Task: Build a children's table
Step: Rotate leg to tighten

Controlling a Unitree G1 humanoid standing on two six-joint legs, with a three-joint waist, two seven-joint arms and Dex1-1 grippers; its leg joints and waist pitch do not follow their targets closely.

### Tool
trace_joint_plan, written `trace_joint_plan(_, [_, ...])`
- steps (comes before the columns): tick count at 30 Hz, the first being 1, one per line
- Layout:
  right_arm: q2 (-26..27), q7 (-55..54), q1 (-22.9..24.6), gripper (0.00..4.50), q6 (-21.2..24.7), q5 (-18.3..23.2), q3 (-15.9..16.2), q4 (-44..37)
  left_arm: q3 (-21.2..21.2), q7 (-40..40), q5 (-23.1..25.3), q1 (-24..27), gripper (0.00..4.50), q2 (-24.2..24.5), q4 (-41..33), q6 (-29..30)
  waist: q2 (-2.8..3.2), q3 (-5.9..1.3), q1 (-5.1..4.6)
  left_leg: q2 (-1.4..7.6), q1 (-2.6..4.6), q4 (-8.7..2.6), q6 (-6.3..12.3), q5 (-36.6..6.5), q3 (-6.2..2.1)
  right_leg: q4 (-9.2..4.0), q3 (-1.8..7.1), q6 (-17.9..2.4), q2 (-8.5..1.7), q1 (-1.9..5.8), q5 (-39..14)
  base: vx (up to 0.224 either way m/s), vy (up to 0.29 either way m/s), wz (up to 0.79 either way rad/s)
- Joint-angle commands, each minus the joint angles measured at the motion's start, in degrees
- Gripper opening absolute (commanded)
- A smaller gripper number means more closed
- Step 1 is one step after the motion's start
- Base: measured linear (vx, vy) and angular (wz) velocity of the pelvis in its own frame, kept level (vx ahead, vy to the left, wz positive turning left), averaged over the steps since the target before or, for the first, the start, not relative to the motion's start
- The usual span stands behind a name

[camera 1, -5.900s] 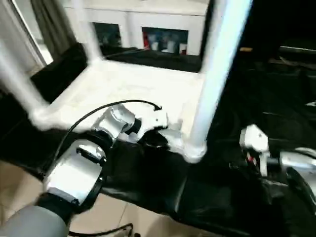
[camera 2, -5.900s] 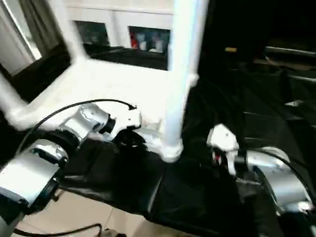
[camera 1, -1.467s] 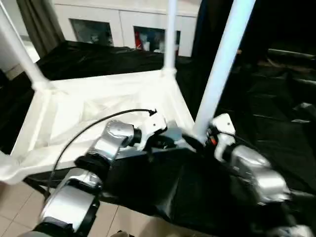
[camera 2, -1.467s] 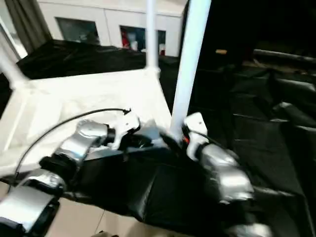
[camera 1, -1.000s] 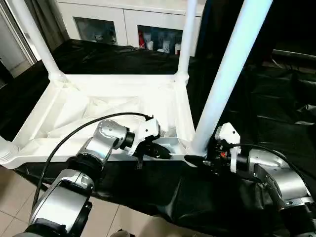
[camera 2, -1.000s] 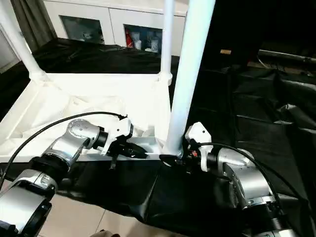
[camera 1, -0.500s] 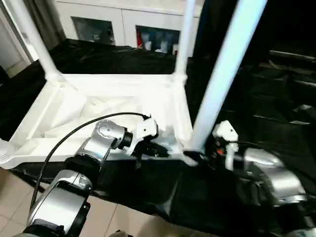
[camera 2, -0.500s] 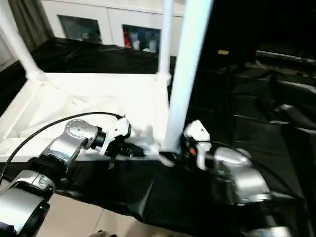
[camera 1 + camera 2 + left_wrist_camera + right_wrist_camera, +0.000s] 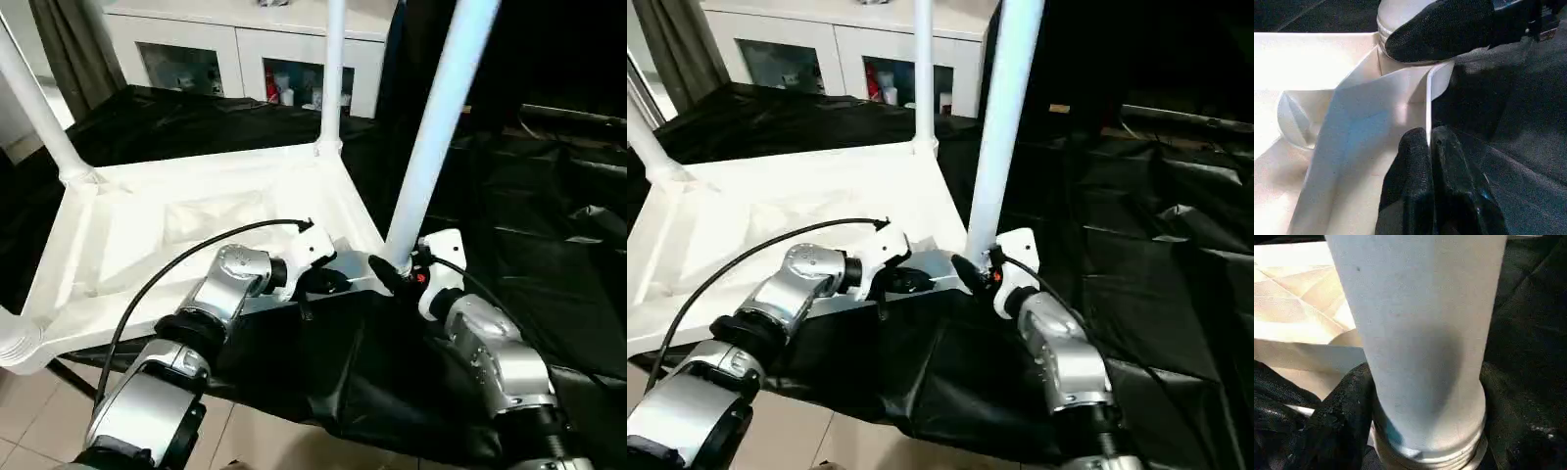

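the children's table [image 9: 196, 225] lies upside down on a black-draped table [image 9: 549, 264], legs pointing up. the left hand [image 9: 1429, 147] is pinched together on the near rim [image 9: 1428, 103], close to the near-right corner. the right hand [image 9: 1420, 431] is clamped around the near-right leg [image 9: 436, 117] just above its socket [image 9: 1425, 453]. a white cabinet [image 9: 245, 49] stands at the far side.

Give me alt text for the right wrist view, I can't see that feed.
A white table leg fills the view, standing upright with its base seated in a corner socket of the upturned table top. The right gripper's black fingers close around the leg's base from both sides, over black cloth.
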Motion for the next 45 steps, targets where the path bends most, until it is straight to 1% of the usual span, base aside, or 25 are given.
trace_joint_plan(1, [1.71, 3.04, 0.05, 3.42, 2.22, 0.19, 4.54, 1.39, -3.14, -2.85, -1.04, 0.76, 0.0, -5.07, -0.15, -0.15, -0.58, -2.2, -0.07, 2.39, 0.34, -4.47, 0.94, -17.2, -1.54, -5.28, 2.27, -9.71, -3.72, 1.15, -18.7, 0.0, 0.0, 0.0])
trace_joint_plan(2, [1.34, 3.92, -0.16, 3.42, 2.19, 0.41, 4.52, 1.28, -3.26, -3.54, -1.03, 0.94, 0.0, -4.59, -0.46, 0.2, -0.83, -2.18, -0.01, 2.39, 0.31, -4.46, 1.11, -17.22, -1.52, -5.29, 2.27, -9.78, -3.78, 1.16, -18.82, 0.0, 0.0, 0.0])
trace_joint_plan(5, [0.18, 5.78, -0.51, 3.52, 2.33, 0.62, 5.11, 1.06, -3.25, -4.63, -1.04, 1.27, 0.0, -3.68, -1.18, 0.9, -0.74, -2.27, 0.2, 2.48, 0.39, -4.33, 1.45, -16.48, -1.41, -5.19, 2.35, -10.28, -3.84, 1.17, -17.55, 0.0, 0.0, 0.0])
trace_joint_plan(9, [-4.34, 14.85, -0.68, 3.52, 0.78, 1.48, 7.12, -0.43, -3.83, -9.66, -1.22, 1.82, 0.0, -0.74, -2.14, 2.08, -1.06, -2.6, 0.51, 2.43, -0.04, -3.87, 3.24, -11.77, -1.19, -4.36, 2.31, -11.86, -3.79, 1.8, -10.12, 0.0, 0.0, 0.0])
trace_joint_plan(10, [-5.92, 17.48, -0.71, 3.52, 0.9, 2.11, 7.29, -0.98, -3.98, -11.18, -1.3, 1.99, 0.0, 0.23, -2.28, 1.89, -1.07, -2.84, 0.65, 2.33, -0.2, -3.61, 4.41, -9.02, -1.16, -3.76, 2.2, -12.82, -3.76, 2.1, -5.6, 0.0, 0.0, 0.0])
trace_joint_plan(12, [-6.89, 19.13, -0.75, 3.52, 1.0, 2.52, 7.38, -1.34, -4.04, -12.15, -1.38, 2.1, 0.0, 0.84, -2.39, 1.74, -1.02, -3.01, 0.76, 2.43, -0.18, -3.39, 5.3, -7.5, -1.11, -3.38, 2.19, -13.78, -3.79, 2.23, -2.24, 0.0, 0.0, 0.0])
trace_joint_plan(14, [-9.85, 24.2, -0.92, 3.52, 0.78, 3.65, 7.31, -2.26, -4.25, -15.52, -1.82, 2.5, 0.0, 2.62, -3.23, 1.0, -1.3, -3.14, 0.83, 2.36, -0.27, -3.12, 6.9, -5.58, -0.93, -2.91, 2.07, -15.27, -3.71, 2.36, 2.44, 0.0, 0.0, 0.0])
trace_joint_plan(16, [-11.98, 28.39, -1.09, 3.52, 0.13, 4.76, 7.08, -2.73, -4.37, -18.47, -2.17, 2.6, 0.0, 4.18, -3.76, 0.52, -1.29, -3.11, 1.11, 2.47, -0.32, -3.02, 7.67, -5.19, -0.86, -2.78, 1.93, -15.79, -3.72, 2.44, 3.21, 0.0, 0.0, 0.0])
trace_joint_plan(18, [-13.8, 32.33, -1.21, 3.52, 0.12, 6.32, 6.6, -3.06, -4.43, -20.86, -2.19, 2.55, 0.0, 5.75, -4.05, -0.11, -1.23, -2.96, 1.62, 2.66, -0.31, -3.06, 7.72, -6.11, -0.8, -2.79, 1.74, -15.75, -3.62, 2.43, 1.09, 0.0, 0.0, 0.0])
trace_joint_plan(22, [-16.72, 38.02, -0.98, 3.52, -0.73, 7.21, 7.28, -2.89, -4.04, -24.49, -3.23, 2.92, 0.0, 8.06, -6.1, 1.64, -1.16, -2.75, 2.13, 3.08, 0.14, -3.4, 5.67, -8.71, -0.8, -3.09, 1.79, -15.74, -3.8, 2.01, -3.73, 0.0, 0.0, 0.0])
trace_joint_plan(24, [-17.24, 39.1, -0.98, 3.52, -0.81, 7.18, 7.62, -2.57, -3.9, -24.82, -3.73, 3.21, 0.0, 8.44, -6.76, 1.83, -0.93, -2.78, 2.37, 3.02, 0.14, -3.41, 5.05, -8.72, -0.83, -3.02, 1.83, -15.74, -3.8, 2.04, -3.77, 0.0, 0.0, 0.0])
trace_joint_plan(26, [-17.55, 39.65, -1.02, 3.36, -1.1, 6.92, 7.98, -2.35, -3.79, -25.06, -4.04, 3.47, 0.0, 8.63, -7.06, 1.88, -1.11, -2.82, 2.44, 2.95, 0.11, -3.39, 4.78, -8.42, -0.8, -2.99, 1.86, -15.68, -3.74, 2.1, -2.84, 0.0, 0.0, 0.0])
trace_joint_plan(27, [-17.72, 39.98, -1.04, 3.26, -1.13, 6.91, 8.12, -2.26, -3.8, -25.17, -4.23, 3.78, 0.0, 8.79, -7.45, 1.89, -0.72, -2.84, 2.51, 2.92, 0.11, -3.36, 4.71, -8.25, -0.84, -2.91, 1.87, -15.71, -3.75, 2.1, -2.43, 0.0, 0.0, 0.0])
trace_joint_plan(28, [-17.76, 40.08, -1.05, 3.15, -1.14, 6.95, 8.14, -2.23, -3.8, -25.16, -4.28, 3.85, 0.0, 8.83, -7.53, 1.87, -0.98, -2.88, 2.54, 2.86, 0.05, -3.31, 4.75, -8.03, -0.8, -2.92, 1.87, -15.71, -3.76, 2.2, -1.73, 0.0, 0.0, 0.0])
trace_joint_plan(29, [-17.96, 40.52, -1.05, 3.08, -1.18, 7.1, 8.24, -2.23, -3.83, -25.19, -4.53, 4.22, 0.0, 8.95, -7.99, 1.85, -0.71, -2.91, 2.61, 2.83, 0.06, -3.28, 4.74, -7.83, -0.82, -2.87, 1.88, -15.74, -3.77, 2.19, -1.41, 0.0, 0.0, 0.0])
trace_joint_plan(31, [-18.01, 40.71, -0.85, 2.9, -1.09, 7.2, 8.3, -2.56, -3.84, -25.02, -4.66, 4.53, 0.0, 8.9, -8.21, 1.58, -0.85, -2.99, 2.67, 2.81, 0.03, -3.2, 4.91, -7.41, -0.8, -2.74, 1.84, -15.92, -3.67, 2.25, -0.21, 0.0, 0.0, 0.0])
trace_joint_plan(32, [-17.95, 40.66, -0.55, 2.82, -1.05, 7.15, 8.39, -2.9, -3.67, -24.65, -4.66, 4.59, 0.0, 8.78, -8.08, 1.3, -1.13, -2.97, 2.7, 2.8, 0.04, -3.19, 4.99, -7.39, -0.76, -2.76, 1.82, -15.84, -3.64, 2.24, -0.37, 0.0, 0.0, 0.0])
trace_joint_plan(36, [-17.82, 40.53, 0.23, 2.73, -1.03, 6.98, 8.78, -3.49, -3.28, -23.61, -4.71, 4.71, 0.0, 8.6, -7.83, 0.75, -1.09, -2.95, 2.81, 2.8, 0.09, -3.21, 4.83, -7.55, -0.79, -2.86, 1.86, -15.34, -3.68, 2.2, -1.93, 0.0, 0.0, 0.0])
trace_joint_plan(37, [-17.8, 40.45, 0.54, 2.71, -1.04, 6.93, 9.03, -3.69, -3.18, -23.29, -4.78, 4.87, 0.0, 8.66, -7.96, 0.66, -0.87, -2.94, 2.81, 2.82, 0.12, -3.23, 4.72, -7.65, -0.82, -2.88, 1.84, -15.27, -3.67, 2.15, -2.29, 0.0, 0.0, 0.0])
trace_joint_plan(39, [-17.76, 40.32, 0.89, 2.7, -1.04, 6.83, 9.3, -3.94, -2.97, -22.56, -4.77, 4.94, 0.0, 8.61, -7.91, 0.54, -1.01, -2.92, 2.77, 2.82, 0.07, -3.26, 4.53, -7.93, -0.84, -2.94, 1.86, -15.09, -3.67, 2.2, -2.49, 0.0, 0.0, 0.0])
trace_joint_plan(40, [-16.58, 38.06, 2.25, 2.69, -0.19, 7.05, 8.95, -4.79, -2.03, -17.73, -3.96, 4.59, 0.0, 7.56, -6.45, -0.2, -2.11, -2.84, 2.77, 2.73, -0.04, -3.25, 4.9, -7.91, -0.77, -3.01, 1.85, -14.57, -3.67, 2.24, -3.59, 0.0, 0.0, 0.0])
trace_joint_plan(41, [-16.58, 38.06, 2.25, 2.69, -0.19, 7.05, 8.95, -4.79, -2.03, -17.73, -3.96, 4.59, 0.0, 7.56, -6.45, -0.2, -2.11, -2.84, 2.77, 2.73, -0.04, -3.25, 4.9, -7.91, -0.77, -3.01, 1.85, -14.57, -3.67, 2.24, -3.59, 0.0, 0.0, 0.0])
trace_joint_plan(43, [-15.84, 36.46, 2.46, 2.68, -0.23, 6.73, 8.61, -4.34, -1.6, -15.6, -3.69, 4.31, 0.0, 7.01, -6.11, 0.03, -1.64, -2.67, 2.83, 2.78, 0.11, -3.41, 4.39, -8.97, -0.83, -3.39, 1.91, -13.71, -3.83, 1.96, -7.37, 0.0, 0.0, 0.0])
trace_joint_plan(44, [-14.87, 34.42, 2.48, 2.68, -0.2, 6.32, 8.14, -3.54, -1.16, -13.73, -3.55, 4.02, 0.0, 6.48, -5.79, 0.33, -1.97, -2.36, 2.76, 2.75, 0.15, -3.55, 3.79, -10.6, -0.86, -3.74, 1.98, -12.97, -3.91, 1.68, -10.8, 0.0, 0.0, 0.0])
trace_joint_plan(45, [-14.87, 34.42, 2.48, 2.68, -0.2, 6.32, 8.14, -3.54, -1.16, -13.73, -3.55, 4.02, 0.0, 6.48, -5.79, 0.33, -1.95, -2.33, 2.77, 2.72, 0.29, -3.62, 3.34, -11.42, -0.95, -3.96, 1.98, -12.48, -3.99, 1.66, -12.8, 0.0, 0.0, 0.0])
